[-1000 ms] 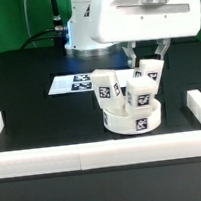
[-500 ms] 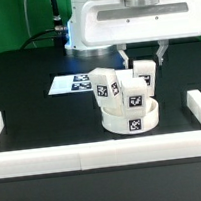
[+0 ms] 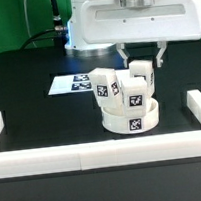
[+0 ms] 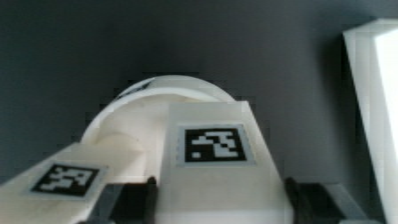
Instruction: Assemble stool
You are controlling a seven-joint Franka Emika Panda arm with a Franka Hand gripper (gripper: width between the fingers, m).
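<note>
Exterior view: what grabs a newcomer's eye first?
The round white seat at the middle of the black table, with tagged legs standing up out of it. The gripper hangs right above, fingers closed on the rear leg. The marker board lies behind on the exterior view's left.

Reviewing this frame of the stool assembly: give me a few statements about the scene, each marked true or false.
1. The round seat rests on the black table. True.
2. The hand is wide open, well away from the parts. False: it is shut on a leg.
3. Three legs stand up from the seat. True.
4. The marker board lies on top of the seat. False: it lies flat on the table behind it.
</note>
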